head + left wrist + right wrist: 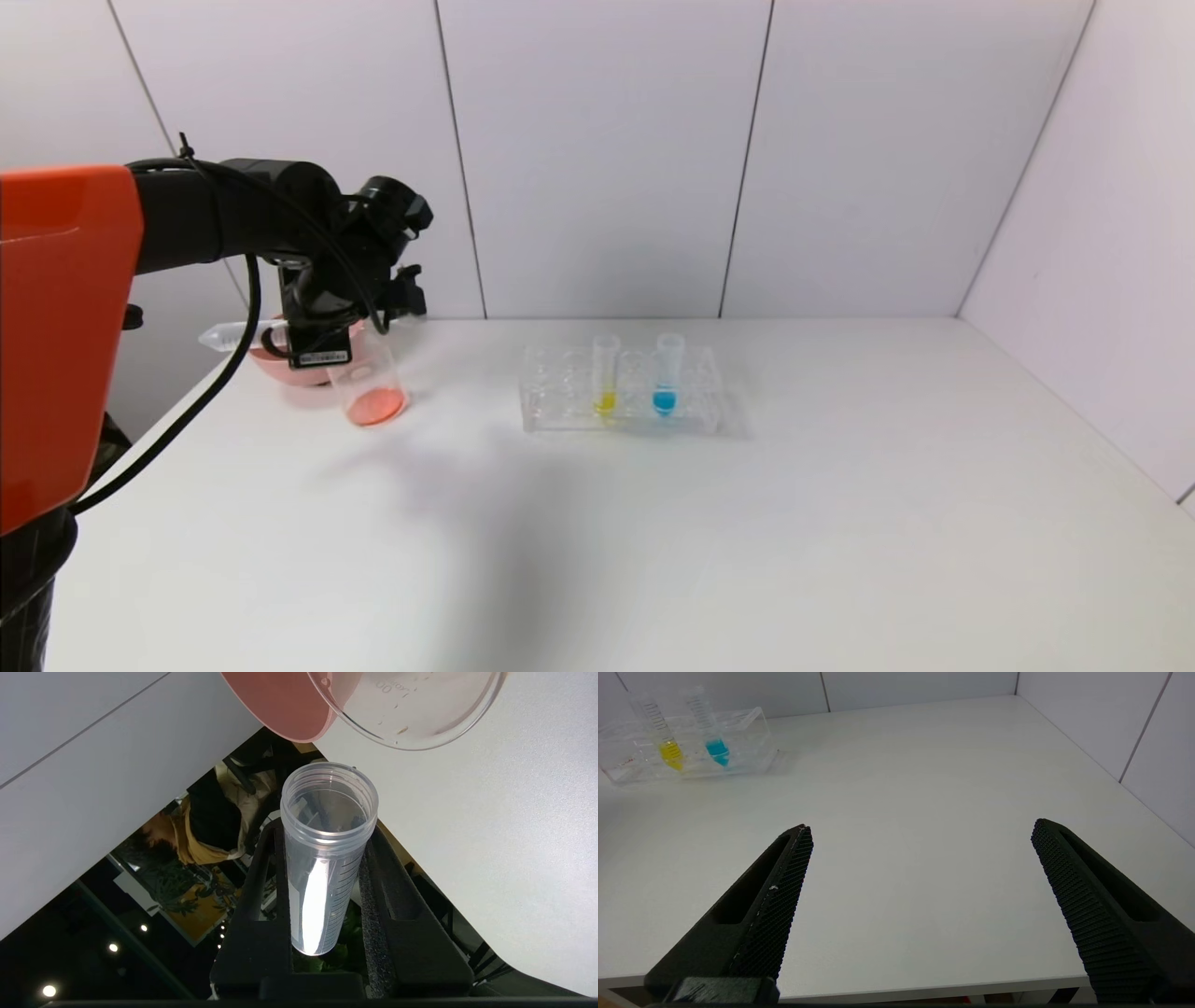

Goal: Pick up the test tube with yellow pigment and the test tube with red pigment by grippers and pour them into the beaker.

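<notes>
My left gripper (322, 322) is shut on the test tube with red pigment (245, 333). It holds the tube on its side above the beaker (373, 387), with the tapered tip pointing left. In the left wrist view the tube (327, 858) sits between the pads of the left gripper (327, 830) and looks empty, its open mouth close to the beaker's rim (420, 737). The beaker holds red-orange liquid at its bottom. The test tube with yellow pigment (605, 373) stands upright in the clear rack (560, 397); it also shows in the right wrist view (663, 735). My right gripper (920, 830) is open and empty over the table's near edge.
A pink bowl (280, 366) stands just behind the beaker and shows in the left wrist view (280, 704). A blue-liquid tube (666, 373) stands in the rack next to the yellow one. White wall panels close off the back and right of the table (840, 523).
</notes>
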Motion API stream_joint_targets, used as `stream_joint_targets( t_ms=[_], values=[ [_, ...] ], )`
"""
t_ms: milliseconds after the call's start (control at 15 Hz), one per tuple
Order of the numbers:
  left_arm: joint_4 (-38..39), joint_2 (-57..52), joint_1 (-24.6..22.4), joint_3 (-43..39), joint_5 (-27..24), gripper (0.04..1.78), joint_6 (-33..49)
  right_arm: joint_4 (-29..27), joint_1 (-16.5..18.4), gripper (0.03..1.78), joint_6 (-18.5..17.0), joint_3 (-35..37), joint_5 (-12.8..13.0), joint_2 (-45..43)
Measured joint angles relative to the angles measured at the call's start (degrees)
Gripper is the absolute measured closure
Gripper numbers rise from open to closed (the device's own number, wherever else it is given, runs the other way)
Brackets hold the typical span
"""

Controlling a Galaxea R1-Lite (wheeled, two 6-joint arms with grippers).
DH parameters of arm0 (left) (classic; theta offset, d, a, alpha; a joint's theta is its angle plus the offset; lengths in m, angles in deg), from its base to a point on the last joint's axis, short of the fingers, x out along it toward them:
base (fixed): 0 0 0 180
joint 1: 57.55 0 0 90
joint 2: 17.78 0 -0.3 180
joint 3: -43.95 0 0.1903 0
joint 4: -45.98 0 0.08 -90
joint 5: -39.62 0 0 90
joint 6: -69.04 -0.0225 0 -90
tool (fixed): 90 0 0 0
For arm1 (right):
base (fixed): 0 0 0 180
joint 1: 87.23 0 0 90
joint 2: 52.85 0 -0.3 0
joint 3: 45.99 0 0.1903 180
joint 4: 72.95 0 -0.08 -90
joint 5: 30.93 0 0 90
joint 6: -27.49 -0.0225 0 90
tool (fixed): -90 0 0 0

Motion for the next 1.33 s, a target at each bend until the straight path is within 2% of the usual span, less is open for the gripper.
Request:
stream_joint_targets(
  t_ms=[267,533,867,1067,1333],
  values=[
    [-1.35,-1.30,-0.05,-0.46,-5.62,1.38,5.79,-0.02,0.00,0.10,0.00,0.00,0.00,0.00],
    [-3.55,-5.33,-1.35,-1.82,-17.29,1.38,14.86,-0.02,0.00,0.10,0.00,0.00,0.00,0.00],
    [-2.39,-14.01,-6.67,-6.45,-35.41,1.38,24.76,-0.02,0.00,0.10,0.00,0.00,0.00,0.00],
    [6.03,-19.38,-10.03,-14.96,-40.92,1.38,33.39,0.00,0.00,0.10,0.00,0.00,0.00,0.00],
    [27.19,-26.84,-14.85,-33.40,-42.51,1.38,41.16,-0.02,0.00,0.10,0.00,0.00,0.00,0.00]
  ],
)
